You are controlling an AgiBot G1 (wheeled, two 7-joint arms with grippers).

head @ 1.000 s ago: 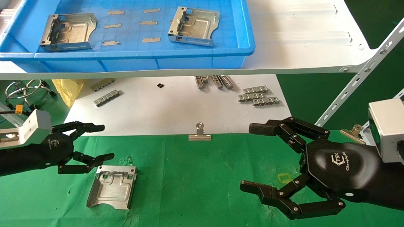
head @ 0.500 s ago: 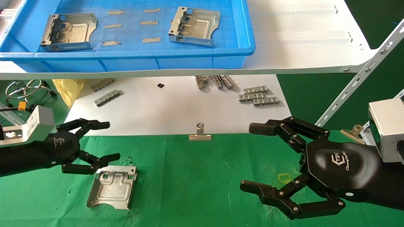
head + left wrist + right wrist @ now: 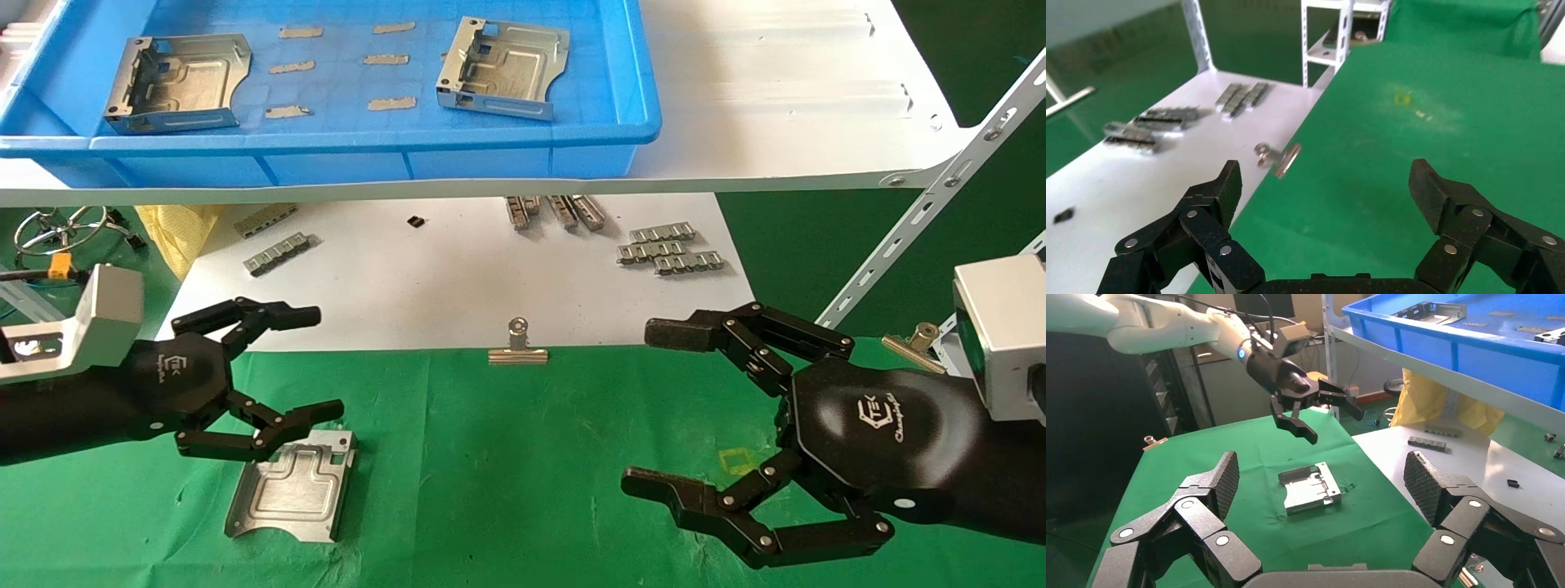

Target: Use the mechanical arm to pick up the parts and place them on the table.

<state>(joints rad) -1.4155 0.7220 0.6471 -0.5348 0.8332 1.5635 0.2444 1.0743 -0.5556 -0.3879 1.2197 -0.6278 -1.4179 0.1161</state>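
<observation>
A silver sheet-metal part (image 3: 290, 487) lies flat on the green table (image 3: 507, 457) at front left; it also shows in the right wrist view (image 3: 1310, 488). My left hand (image 3: 315, 363) hangs open and empty well above the table near the part's far edge, seen too from the right wrist (image 3: 1321, 410). Its open fingers (image 3: 1223, 190) frame bare green cloth in the left wrist view. My right hand (image 3: 650, 408) is open and empty over the table at front right. Two more parts (image 3: 176, 82) (image 3: 502, 69) lie in the blue tray (image 3: 368, 135) on the shelf.
A white board (image 3: 458, 278) behind the cloth carries several grey ribbed strips (image 3: 670, 249). A silver binder clip (image 3: 517, 347) sits at the board's front edge, another (image 3: 911, 343) at the right. A white shelf strut (image 3: 932, 196) slants down at right.
My left hand has risen and moved right and away from me, near the far edge of the part on the cloth, staying open. The part and my right hand have not moved.
</observation>
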